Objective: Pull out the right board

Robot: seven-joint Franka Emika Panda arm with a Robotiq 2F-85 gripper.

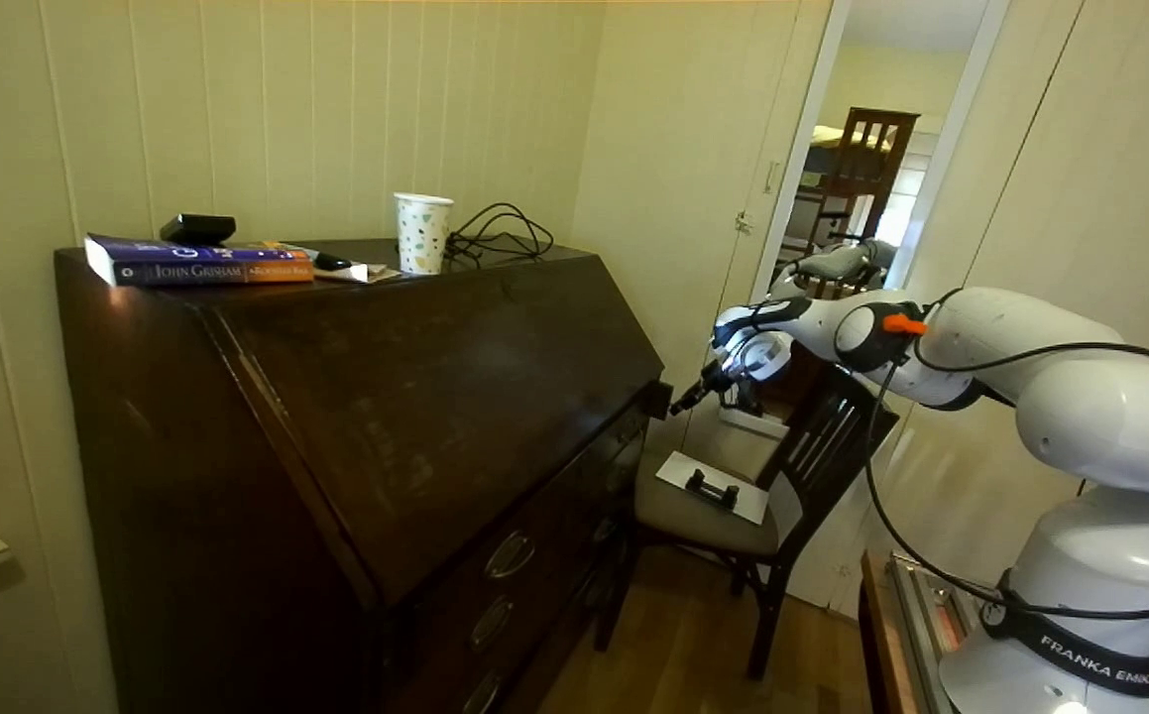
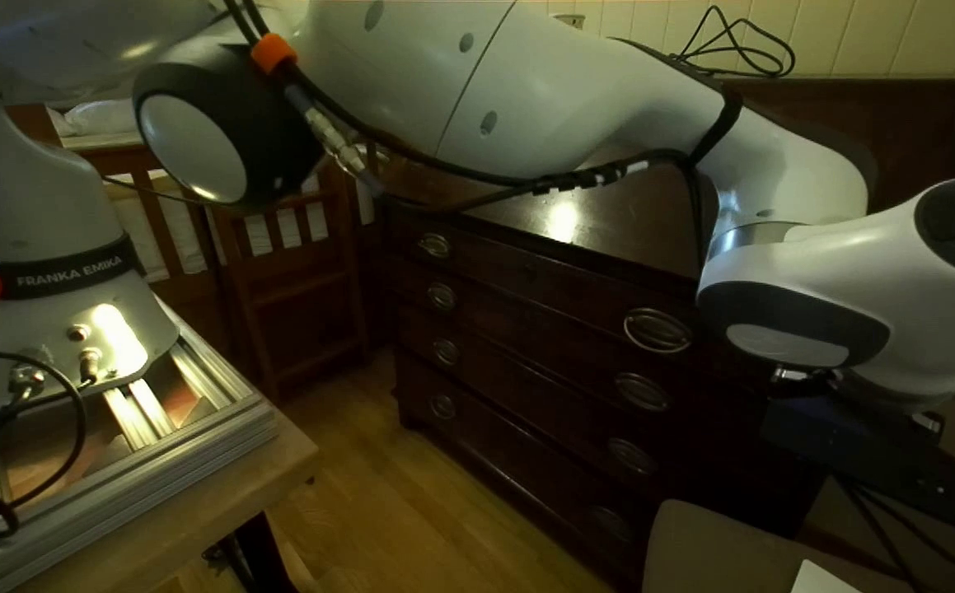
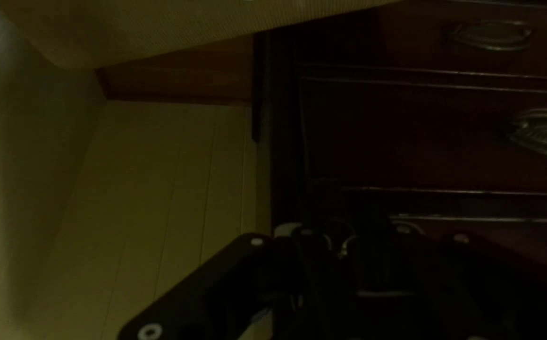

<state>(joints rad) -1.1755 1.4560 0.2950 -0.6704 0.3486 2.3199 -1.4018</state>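
The right board is a small dark-brown upright block standing out from the front of the dark desk, under the lid's far corner in an exterior view. My gripper points down towards it, with its fingertips right beside the end face; I cannot tell whether they touch it. In the wrist view the gripper is very dark, with its fingers fairly close together over the desk's front edge. I cannot make out whether the board is between them. In an exterior view the arm hides the board and the fingers.
A chair stands just below the gripper, with a white plate bearing a black handle on its seat. Drawer fronts with metal handles lie to the side. A cup, a book and cables lie on the desk top.
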